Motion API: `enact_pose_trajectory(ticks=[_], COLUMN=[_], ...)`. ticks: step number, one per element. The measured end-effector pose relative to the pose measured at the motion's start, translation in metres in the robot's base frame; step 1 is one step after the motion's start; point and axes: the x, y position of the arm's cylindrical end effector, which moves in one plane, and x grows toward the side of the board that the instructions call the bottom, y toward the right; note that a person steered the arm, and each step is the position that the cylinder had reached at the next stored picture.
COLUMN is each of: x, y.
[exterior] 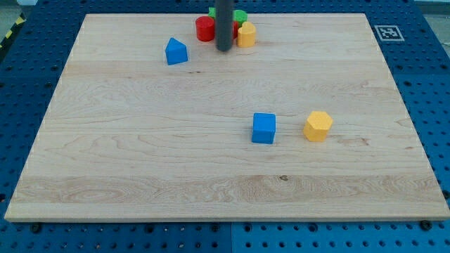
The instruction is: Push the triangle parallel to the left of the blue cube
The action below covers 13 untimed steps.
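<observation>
A blue triangle block point(176, 51) lies near the view's top left of the wooden board point(140, 154). A blue cube point(264, 128) sits right of the board's middle. My tip point(223, 48) is the end of a dark rod near the top middle, to the right of the blue triangle and well apart from it, far above the blue cube. The rod hides part of a cluster of blocks behind it.
At the top edge behind the rod lie a red cylinder point(204, 29), a green block point(240, 15) and a yellow block point(246, 34). A yellow hexagonal block point(318, 126) sits right of the blue cube. A marker tag point(387, 32) is at the top right corner.
</observation>
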Motion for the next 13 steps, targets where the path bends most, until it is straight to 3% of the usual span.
enact_pose_trajectory(ticks=[3,6,9,13], x=[0.002,0.017,0.062,0.09], y=[-0.135,-0.076,-0.116,-0.085])
